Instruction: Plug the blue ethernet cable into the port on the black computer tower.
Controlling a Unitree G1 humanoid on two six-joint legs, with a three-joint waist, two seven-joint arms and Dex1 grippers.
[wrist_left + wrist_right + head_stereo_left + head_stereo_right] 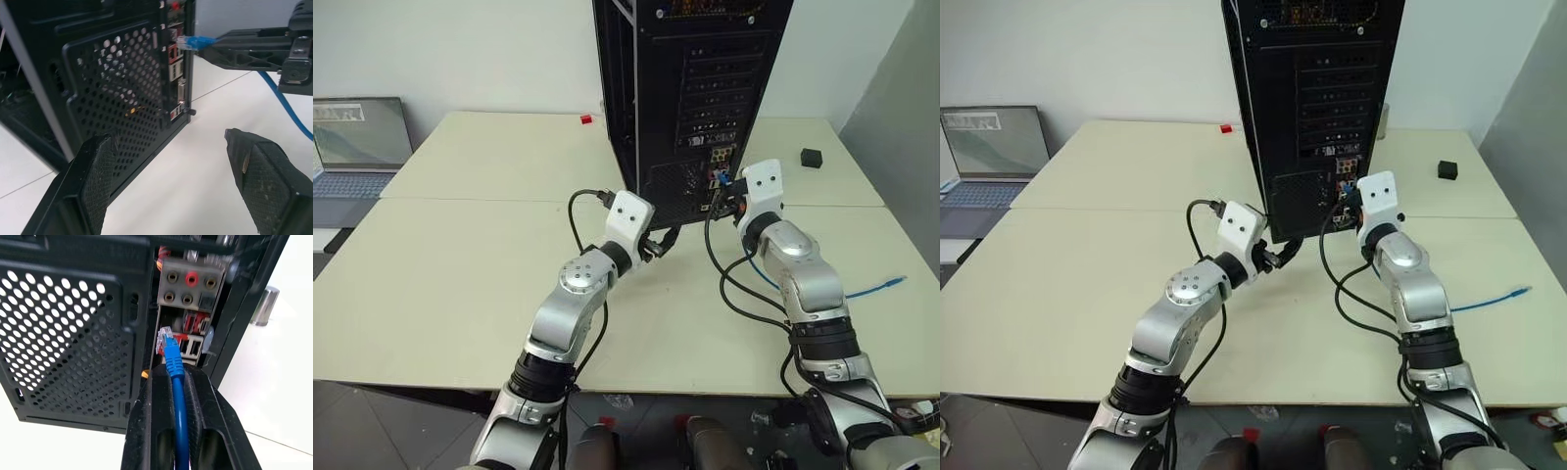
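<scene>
Item one: your right gripper (pixel 168 382), lower centre of its wrist frame, fingers clamped tight on the blue ethernet cable (pixel 175 382). Its clear plug juts out, tip just short of the port (pixel 182 346) cluster. The cord's far end lies at the right edge of the head view.

Item two: the black computer tower (pixel 690 88), top centre of the head view, upright on the table (pixel 460 255).

Item three: your left gripper (pixel 168 183), fingers spread wide and empty, beside the tower's vent grille (pixel 117 93).

Office or lab: pale tables (pixel 460 284), laptop (pixel 357 157).
</scene>
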